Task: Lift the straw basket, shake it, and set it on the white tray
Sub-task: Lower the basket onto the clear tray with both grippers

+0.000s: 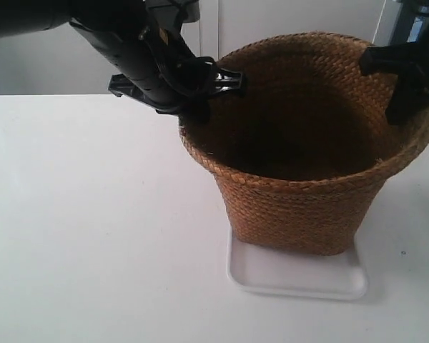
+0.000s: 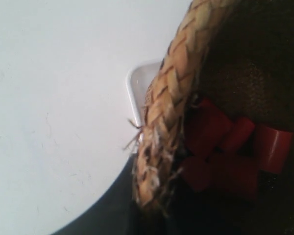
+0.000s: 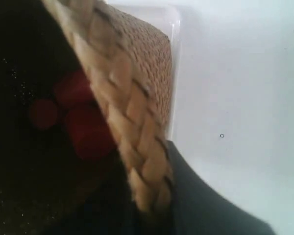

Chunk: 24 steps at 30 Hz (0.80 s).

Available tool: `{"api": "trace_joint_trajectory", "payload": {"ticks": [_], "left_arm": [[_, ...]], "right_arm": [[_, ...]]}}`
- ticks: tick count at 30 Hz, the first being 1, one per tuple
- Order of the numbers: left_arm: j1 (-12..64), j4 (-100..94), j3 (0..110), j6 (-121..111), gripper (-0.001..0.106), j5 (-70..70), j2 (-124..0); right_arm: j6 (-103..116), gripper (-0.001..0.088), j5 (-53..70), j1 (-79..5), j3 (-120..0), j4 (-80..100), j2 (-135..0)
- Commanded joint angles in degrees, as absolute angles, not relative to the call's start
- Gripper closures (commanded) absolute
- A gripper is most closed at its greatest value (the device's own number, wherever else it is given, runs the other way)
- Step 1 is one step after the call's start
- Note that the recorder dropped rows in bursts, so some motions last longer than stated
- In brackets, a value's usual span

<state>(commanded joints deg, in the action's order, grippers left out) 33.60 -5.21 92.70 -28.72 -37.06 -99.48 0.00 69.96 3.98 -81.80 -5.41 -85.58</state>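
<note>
**A:** Straw all over this one lol. The big brown woven straw basket (image 1: 300,200) with the braided rim stands upright on the flat glossy white plastic tray (image 1: 293,280), which lies on a plain white table (image 1: 93,236). The tray's near strip pokes out bare from under the base.

**B:** And the grippers?

**A:** In the left wrist view the left gripper (image 2: 149,205) straddles the braid. One dark finger (image 2: 105,215) is outside the wall and the other is lost in the dark inside. It looks pinched narrow on the rim.

**B:** Same for the right?

**A:** Pretty much. The rim runs straight into the right gripper (image 3: 154,203), with a dark finger (image 3: 206,205) on the outside, so it's clamped on the braid too.

**B:** In the exterior view, the black arm at the exterior view's left (image 1: 129,43) meets the rim on that side. The black arm at the exterior view's right (image 1: 415,64) is on the opposite rim.

**A:** There are also some red blocky pieces (image 2: 225,147) at the bottom of the basket. Can't tell what they are.
</note>
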Motion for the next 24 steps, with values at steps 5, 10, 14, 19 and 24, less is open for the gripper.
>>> {"api": "trace_joint_trajectory", "payload": {"ticks": [5, 10, 14, 19, 24], "left_arm": [[33.6, -4.1, 92.7, -28.5, 0.105, -38.2, -100.6], [33.6, -5.7, 92.7, -28.5, 0.105, -39.0, -100.6], [33.6, -5.7, 92.7, -28.5, 0.105, -39.1, -100.6], [33.6, -5.7, 92.7, -28.5, 0.078, -39.1, -100.6], [33.6, -5.7, 92.7, -28.5, 0.039, -39.0, -100.6]], "right_arm": [[0.0, 0.0868, 70.0, 4.0, -81.8, -5.7, -86.6], [-1.5, 0.0868, 70.0, 4.0, -81.8, -5.8, -86.9], [-1.5, 0.0824, 70.0, 4.0, -81.8, -5.8, -88.8], [-2.5, 0.0472, 70.0, 4.0, -81.9, -5.9, -89.1], [-2.8, 0.0246, 68.6, 4.0, -82.0, -5.8, -88.5]]}}
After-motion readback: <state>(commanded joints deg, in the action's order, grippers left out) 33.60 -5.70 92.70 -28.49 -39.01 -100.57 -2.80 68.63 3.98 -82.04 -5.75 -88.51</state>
